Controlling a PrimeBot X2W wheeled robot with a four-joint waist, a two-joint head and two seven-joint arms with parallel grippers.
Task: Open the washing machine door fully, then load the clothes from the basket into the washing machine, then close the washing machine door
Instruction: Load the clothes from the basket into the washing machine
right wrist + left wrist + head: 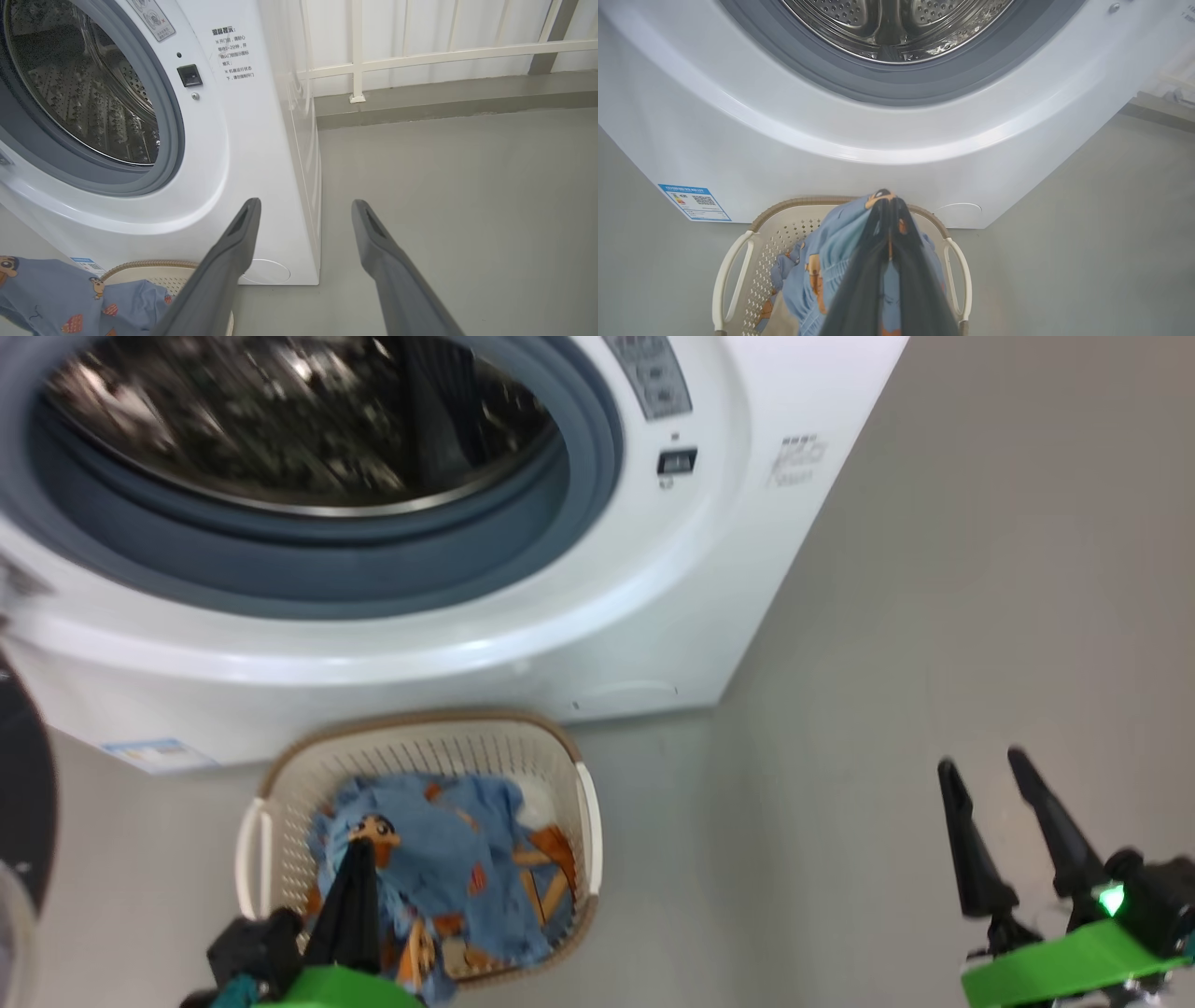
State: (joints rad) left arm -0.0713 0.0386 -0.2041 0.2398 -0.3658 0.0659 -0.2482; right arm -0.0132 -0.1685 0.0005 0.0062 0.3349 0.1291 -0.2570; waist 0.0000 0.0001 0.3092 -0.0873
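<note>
The washing machine (pixel 653 616) stands with its steel drum (pixel 299 420) exposed inside the grey-blue seal. The washing machine door (pixel 23 775) is swung out, a black edge at the far left. The cream basket (pixel 420 747) sits on the floor against the machine's front, holding light blue clothes (pixel 448 859) with orange print. My left gripper (pixel 362 845) is over the basket, shut on a fold of the blue clothes (pixel 831 247), which drapes around the fingers (pixel 878 242). My right gripper (pixel 980 763) hangs open over bare floor to the right, nothing between its fingers (pixel 233 242).
Grey floor (pixel 934 569) spreads to the right of the machine. A white railing (pixel 420 56) on a low kerb runs behind it. A blue label sticker (pixel 693 201) marks the machine's lower left front, and a latch slot (pixel 677 461) sits right of the drum opening.
</note>
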